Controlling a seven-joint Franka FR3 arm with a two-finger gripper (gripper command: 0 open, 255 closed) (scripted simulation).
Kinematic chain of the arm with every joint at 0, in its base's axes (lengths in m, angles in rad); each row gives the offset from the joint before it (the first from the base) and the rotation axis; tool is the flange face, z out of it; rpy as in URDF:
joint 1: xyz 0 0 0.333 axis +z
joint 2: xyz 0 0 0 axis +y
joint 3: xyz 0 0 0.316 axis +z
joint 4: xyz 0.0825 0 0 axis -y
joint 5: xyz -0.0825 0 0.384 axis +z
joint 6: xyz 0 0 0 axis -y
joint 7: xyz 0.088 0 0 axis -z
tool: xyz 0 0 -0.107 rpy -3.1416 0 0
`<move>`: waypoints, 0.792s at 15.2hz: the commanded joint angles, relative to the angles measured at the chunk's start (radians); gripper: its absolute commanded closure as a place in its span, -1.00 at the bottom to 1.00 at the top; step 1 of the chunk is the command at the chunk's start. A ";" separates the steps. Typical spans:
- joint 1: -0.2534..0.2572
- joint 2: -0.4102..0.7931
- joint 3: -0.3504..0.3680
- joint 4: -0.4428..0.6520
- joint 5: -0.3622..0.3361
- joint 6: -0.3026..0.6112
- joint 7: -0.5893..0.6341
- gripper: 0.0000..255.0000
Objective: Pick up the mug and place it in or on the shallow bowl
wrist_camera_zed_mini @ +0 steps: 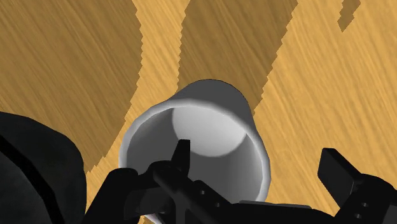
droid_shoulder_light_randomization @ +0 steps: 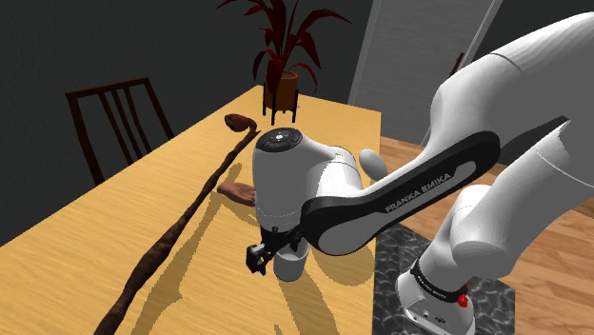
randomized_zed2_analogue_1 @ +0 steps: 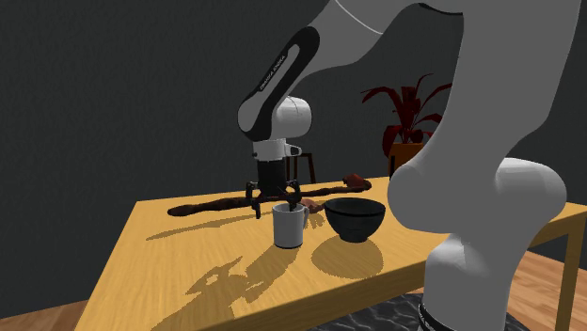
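Table (droid_shoulder_light_randomization: pixel 95 228) surface is light wood with a visible grain, and the arm's shadows cross it. A long, thin, dark brown branch (droid_shoulder_light_randomization: pixel 181 224) lies along the table towards the far end. In the shoulder view a flat reddish-brown object (droid_shoulder_light_randomization: pixel 238 191) lies beside the branch. The mug (randomized_zed2_analogue_1: pixel 288 228), drawn plain white, stands upright on the table, near the edge closest to the robot. In the second exterior view it stands just beside the shallow bowl (randomized_zed2_analogue_1: pixel 356 220), which is dark and sits to its right. The gripper (randomized_zed2_analogue_1: pixel 275 202) hangs directly over the mug with its fingers spread. In the wrist view one finger (wrist_camera_zed_mini: pixel 181 156) shows against the mug's opening and the other finger sits outside the wall, so the near wall lies between them. Whether either finger touches the mug cannot be determined. The room has dark grey walls. A dark wooden chair (droid_shoulder_light_randomization: pixel 114 119) stands at the far side of the table. A potted plant (droid_shoulder_light_randomization: pixel 284 48) with red leaves stands on a dark stand on the table top, at its far end, next to a pale door panel (droid_shoulder_light_randomization: pixel 419 48). The floor (droid_shoulder_light_randomization: pixel 562 257) is wood plank, with a dark mottled mat (droid_shoulder_light_randomization: pixel 395 285) under the robot's base.
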 commanded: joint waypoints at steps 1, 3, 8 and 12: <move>0.000 0.002 0.001 -0.001 -0.001 0.003 0.001 -1.00; 0.000 0.002 0.001 -0.001 -0.001 0.003 0.001 -1.00; 0.000 0.002 0.001 -0.001 -0.001 0.002 0.001 1.00; 0.000 0.002 0.001 -0.001 -0.001 0.002 0.001 1.00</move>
